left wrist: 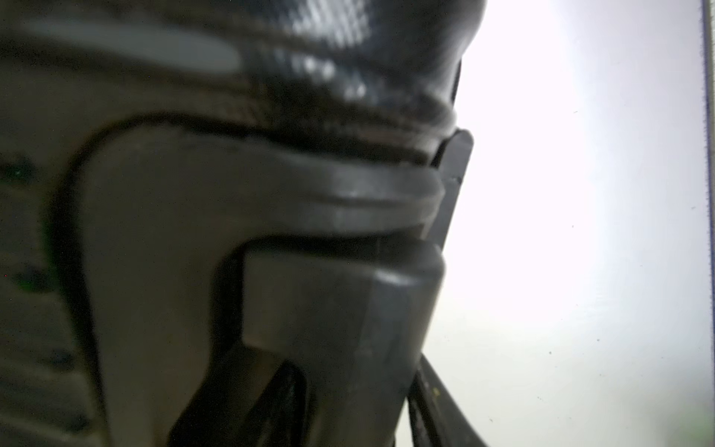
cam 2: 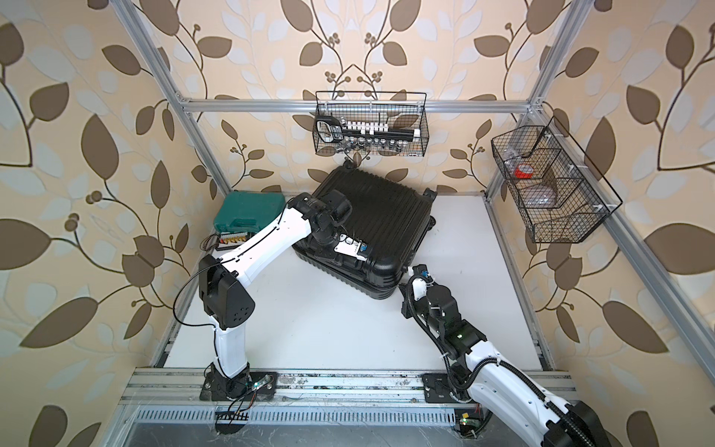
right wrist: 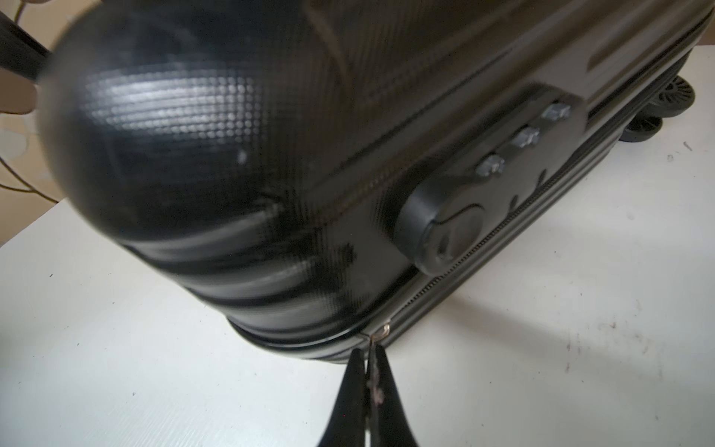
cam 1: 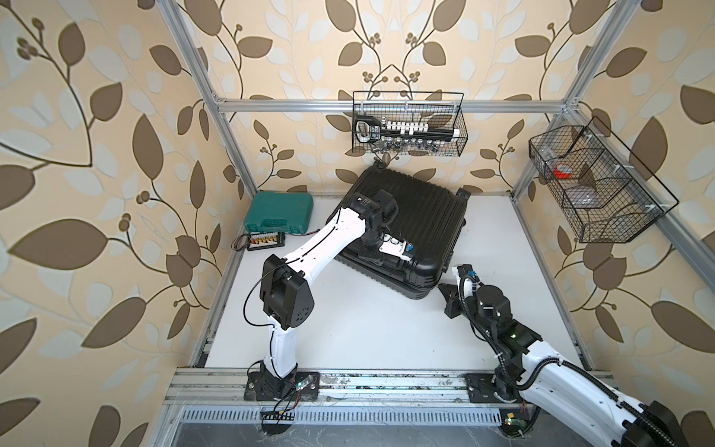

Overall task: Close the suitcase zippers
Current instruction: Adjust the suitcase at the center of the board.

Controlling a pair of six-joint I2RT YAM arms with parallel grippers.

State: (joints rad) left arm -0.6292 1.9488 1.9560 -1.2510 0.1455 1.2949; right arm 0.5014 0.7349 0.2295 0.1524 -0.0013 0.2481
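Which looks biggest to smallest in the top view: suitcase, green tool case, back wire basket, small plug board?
1. suitcase
2. back wire basket, though it hangs nearer the camera, so its lead over the tool case is unsure
3. green tool case
4. plug board

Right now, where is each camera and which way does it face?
Top views: overhead, looking down on the suitcase; left arm and right arm show.
Left wrist: close against the suitcase, blurred; own body unclear.
Right wrist: low over the table, facing the suitcase corner; right claw pinches the zipper pull.
Shared: every view shows the suitcase.
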